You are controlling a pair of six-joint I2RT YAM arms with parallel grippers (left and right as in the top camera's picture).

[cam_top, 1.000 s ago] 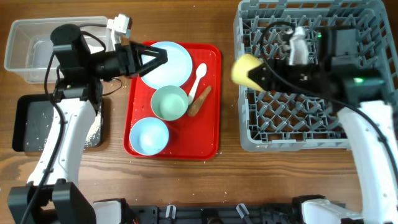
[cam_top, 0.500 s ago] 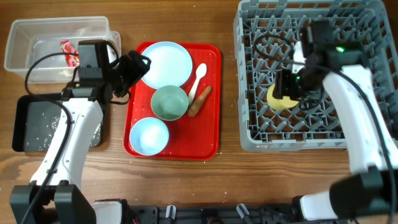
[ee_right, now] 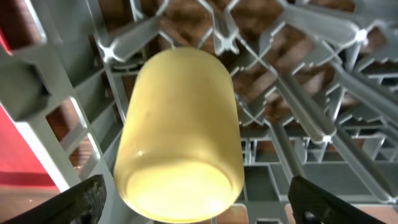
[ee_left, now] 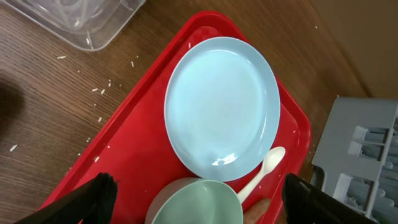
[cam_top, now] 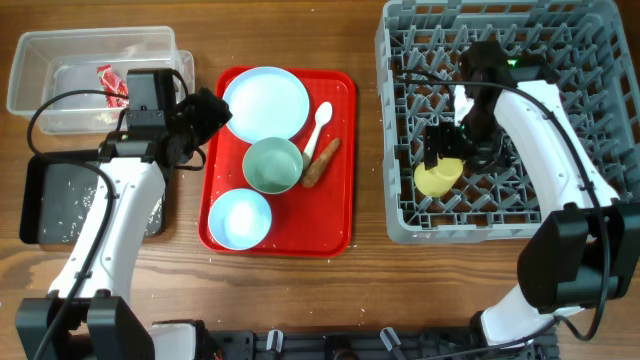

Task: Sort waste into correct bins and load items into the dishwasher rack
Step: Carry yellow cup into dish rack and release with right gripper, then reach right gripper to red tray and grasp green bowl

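Right tool (ee_right: 196, 194) spread astride yellow cup (ee_right: 180, 130) in rack (ee_right: 314, 121); probably light, rigid, slick: grip sidewalls. Left tool (ee_left: 199, 185) spread.

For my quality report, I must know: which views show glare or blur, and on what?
Overhead: sharp, evenly lit. Left wrist: a small glare streak on the pale blue plate, near its lower edge; otherwise sharp. Right wrist: the yellow cup is very close and slightly soft, with bright sheen at its lower end.
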